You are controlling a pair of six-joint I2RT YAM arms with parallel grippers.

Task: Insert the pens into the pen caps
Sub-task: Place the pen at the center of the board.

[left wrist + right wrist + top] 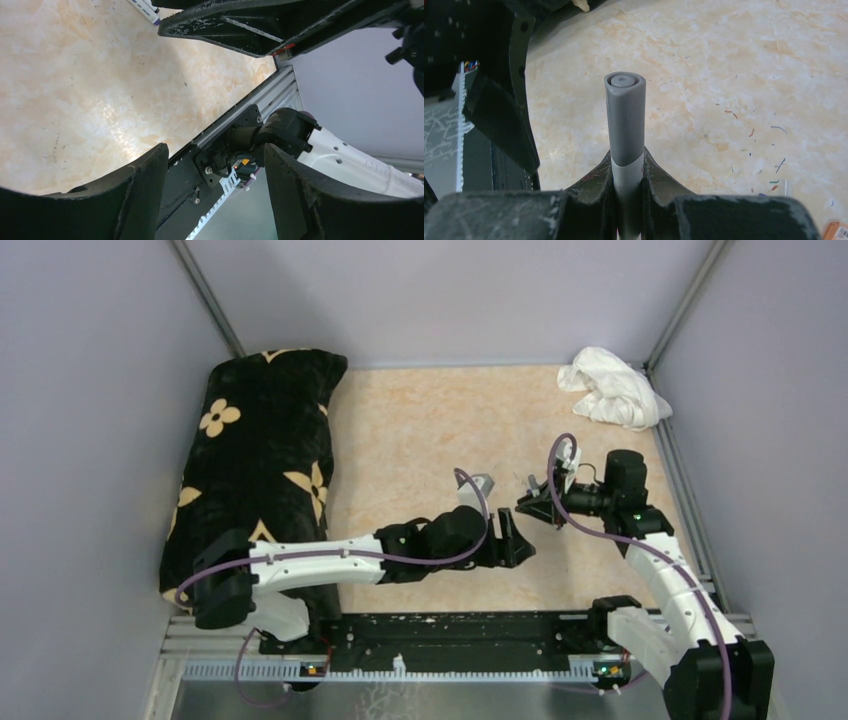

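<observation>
Since the grey cap (625, 115) looks fully seated on the pen (626, 175), I judge that this pen is nearly done and only needs to be put down. Nearest to the bases, at the centre of the top view, the left gripper (215, 155) has its jaws wide apart with nothing between them. Just above and right of it, the right gripper (626, 167) is clamped on the white barrel of the pen. The capped end points away from the left fingers (504, 125), above the table (430, 430). To do this well, the left gripper should draw back clear of the pen, so that no finger catches the cap. Then the right gripper can lay the pen flat. No container shows in any view, so there is nothing to tell about contents. Farther off, a black pillow (265, 460) lies at the left and a white cloth (612, 388) in the upper right corner.
</observation>
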